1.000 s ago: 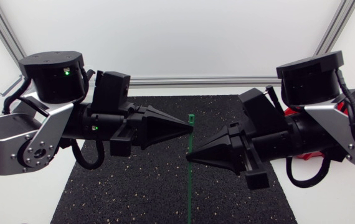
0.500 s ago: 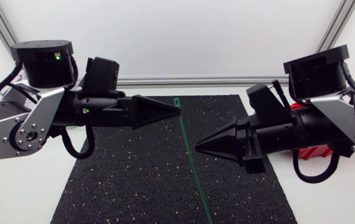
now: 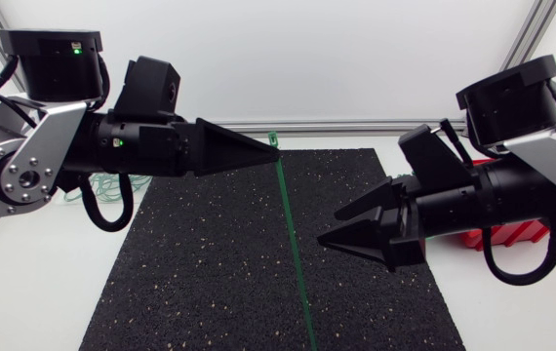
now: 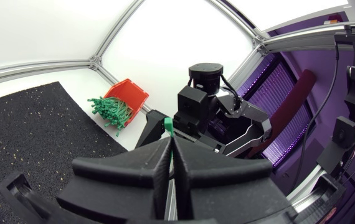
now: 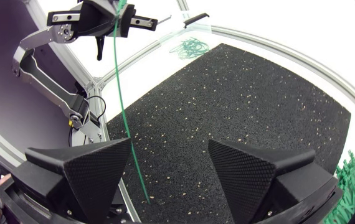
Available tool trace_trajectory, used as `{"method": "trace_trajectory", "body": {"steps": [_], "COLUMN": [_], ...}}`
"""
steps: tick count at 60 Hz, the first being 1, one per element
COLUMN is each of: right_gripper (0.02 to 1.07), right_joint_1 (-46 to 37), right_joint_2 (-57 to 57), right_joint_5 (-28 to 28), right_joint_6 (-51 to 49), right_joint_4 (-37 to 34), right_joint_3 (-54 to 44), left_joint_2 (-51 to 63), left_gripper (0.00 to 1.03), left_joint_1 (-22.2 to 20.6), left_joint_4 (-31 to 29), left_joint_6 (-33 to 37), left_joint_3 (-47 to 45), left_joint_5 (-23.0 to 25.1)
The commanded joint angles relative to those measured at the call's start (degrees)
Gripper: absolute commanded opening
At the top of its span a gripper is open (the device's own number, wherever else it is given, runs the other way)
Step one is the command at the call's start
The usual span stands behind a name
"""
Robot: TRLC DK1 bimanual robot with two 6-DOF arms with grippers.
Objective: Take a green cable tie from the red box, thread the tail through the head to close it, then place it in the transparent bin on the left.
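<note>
Over the black speckled mat (image 3: 190,273), my left end effector (image 3: 272,149) pinches the thin green cable tie (image 3: 294,249); my right end effector (image 3: 332,225) is spread. Threading and binning are not yet done.

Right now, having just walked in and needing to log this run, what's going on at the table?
The left claw is shut on a green cable tie just below its head, and the tail hangs free over the black mat. The right claw is open, off to the side of the tail, not touching it. The tie is not yet threaded. More ties sit in the red box.
</note>
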Motion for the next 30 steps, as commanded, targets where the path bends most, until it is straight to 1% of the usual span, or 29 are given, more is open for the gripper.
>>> {"method": "trace_trajectory", "body": {"steps": [1, 5, 7, 13, 21, 25, 30], "right_gripper": [1.02, 1.03, 1.03, 1.02, 1.01, 0.94, 0.86], "right_joint_1": [0.47, 0.65, 0.73, 2.4, 3.2, 3.63, 4.16], "right_joint_2": [-0.09, -0.44, -0.7, -0.44, 1.84, 3.87, 5.71], "right_joint_5": [-1.28, -1.89, -2.07, -3.21, -4.44, -6.2, -6.82], "right_joint_6": [-5.96, -10.8, -11.59, -10.18, -9.22, -9.13, -8.6], "right_joint_4": [-0.92, -0.74, -0.74, -0.22, 2.6, 3.74, 4.53], "right_joint_3": [1.62, 1.36, 1.36, 1.71, 1.88, 2.5, 3.29], "left_joint_2": [0.91, 0.99, 0.99, 1.52, 2.22, 2.22, 2.31], "left_gripper": [0.04, 0.04, 0.04, 0.04, 0.04, 0.04, 0.04], "left_joint_1": [0.4, 0.32, 0.23, -0.21, -0.92, -1.18, -1.79], "left_joint_4": [-0.37, -0.37, -0.37, -0.46, -0.63, -0.55, -0.46], "left_joint_6": [-1.12, -0.85, -0.76, -0.76, -0.76, -0.68, -0.68], "left_joint_3": [1.76, 1.76, 1.76, 1.85, 1.5, 1.06, 0.53], "left_joint_5": [1.11, 1.11, 1.11, 1.11, 1.02, 1.02, 1.11]}}
